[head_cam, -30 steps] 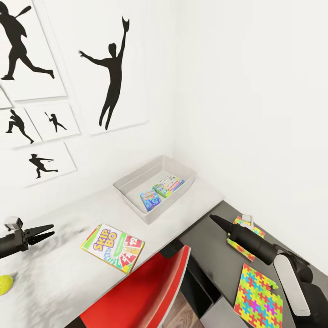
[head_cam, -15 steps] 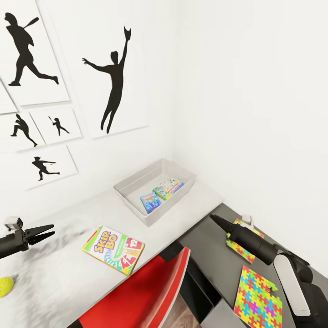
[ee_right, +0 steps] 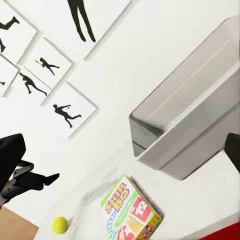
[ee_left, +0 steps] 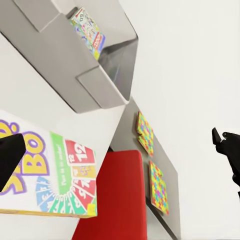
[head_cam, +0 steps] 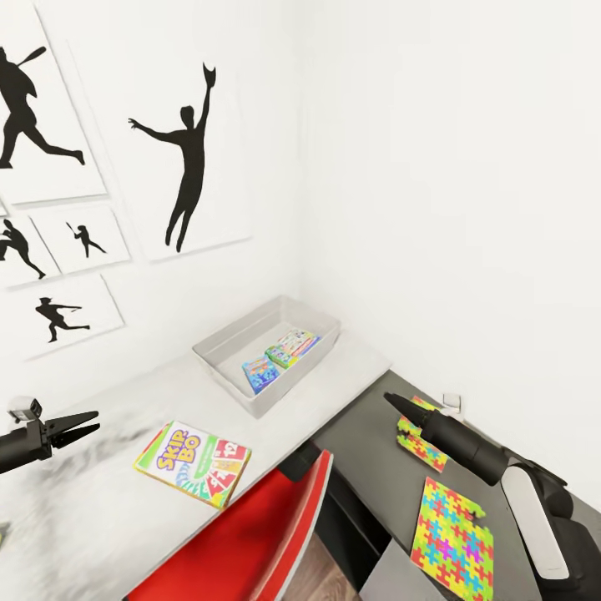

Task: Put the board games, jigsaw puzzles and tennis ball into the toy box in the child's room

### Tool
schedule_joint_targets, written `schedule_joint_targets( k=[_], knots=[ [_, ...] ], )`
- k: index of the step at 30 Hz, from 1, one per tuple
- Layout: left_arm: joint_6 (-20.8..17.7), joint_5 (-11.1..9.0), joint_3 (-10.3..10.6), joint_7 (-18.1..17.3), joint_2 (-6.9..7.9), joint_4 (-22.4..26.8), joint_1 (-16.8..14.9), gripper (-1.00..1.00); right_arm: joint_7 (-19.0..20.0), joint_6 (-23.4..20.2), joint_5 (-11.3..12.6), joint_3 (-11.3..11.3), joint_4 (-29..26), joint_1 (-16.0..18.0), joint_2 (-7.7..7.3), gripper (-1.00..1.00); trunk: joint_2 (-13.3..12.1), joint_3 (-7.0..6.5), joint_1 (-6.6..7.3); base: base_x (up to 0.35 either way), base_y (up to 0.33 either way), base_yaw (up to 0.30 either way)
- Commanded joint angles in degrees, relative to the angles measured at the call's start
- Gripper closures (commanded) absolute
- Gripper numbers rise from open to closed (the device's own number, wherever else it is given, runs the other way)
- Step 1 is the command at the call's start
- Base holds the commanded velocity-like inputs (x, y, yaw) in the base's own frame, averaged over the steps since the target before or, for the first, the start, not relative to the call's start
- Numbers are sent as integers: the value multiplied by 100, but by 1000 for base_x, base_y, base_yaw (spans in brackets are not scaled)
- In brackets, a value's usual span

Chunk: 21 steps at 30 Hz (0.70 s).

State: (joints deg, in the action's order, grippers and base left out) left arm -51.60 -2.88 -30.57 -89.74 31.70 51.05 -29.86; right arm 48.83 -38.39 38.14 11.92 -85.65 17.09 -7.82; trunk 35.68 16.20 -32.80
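Observation:
The toy box [head_cam: 219, 365] stands on the pale table [head_cam: 108, 501] by the wall corner, holding two small board games: a blue one [head_cam: 256, 373] and a greenish one [head_cam: 291, 345]. The Skip-Bo board game [head_cam: 194, 463] lies flat on the tabletop in front of the box. Two jigsaw puzzles [head_cam: 421, 442] [head_cam: 455, 538] lie on the dark lower wing. The tennis ball [ee_right: 60, 224] rests on the tabletop left of the Skip-Bo box. My left gripper [head_cam: 83, 423] hovers open left of the Skip-Bo box. My right gripper [head_cam: 392, 402] hangs open over the dark wing beside the farther puzzle. Neither holds anything.
A red swivel chair [head_cam: 242, 542] is pushed in at the table's front edge, between the two arms. Black baseball-player prints [head_cam: 188, 167] hang on the white wall behind the table. A small white fitting [head_cam: 452, 402] sits on the right wall.
The whole view has shifted, so the camera turned; box, games and puzzles sit further left in the picture and the ball has slid to its edge. Both grippers hold the same pose.

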Motion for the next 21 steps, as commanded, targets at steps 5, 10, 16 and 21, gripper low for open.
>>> schedule_joint_targets(
  k=[5,10,16,21],
  knots=[
    [-61,7,-2,-26,2,1,-3,-100,4,-38,26,3,2,5,0,-100,7,-10,-1,-21,0,-73],
    [-61,7,-2,-26,3,1,2,-100,4,-43,26,3,4,5,0,-100,7,-24,-1,-5,0,-156],
    [-61,7,-2,-26,3,1,6,-100,4,-42,26,3,11,5,0,-100,7,-43,-1,-1,0,-249],
    [-56,7,-2,-26,9,1,6,-100,4,-42,28,3,13,5,0,-100,7,-65,-1,0,0,-263]
  ],
)
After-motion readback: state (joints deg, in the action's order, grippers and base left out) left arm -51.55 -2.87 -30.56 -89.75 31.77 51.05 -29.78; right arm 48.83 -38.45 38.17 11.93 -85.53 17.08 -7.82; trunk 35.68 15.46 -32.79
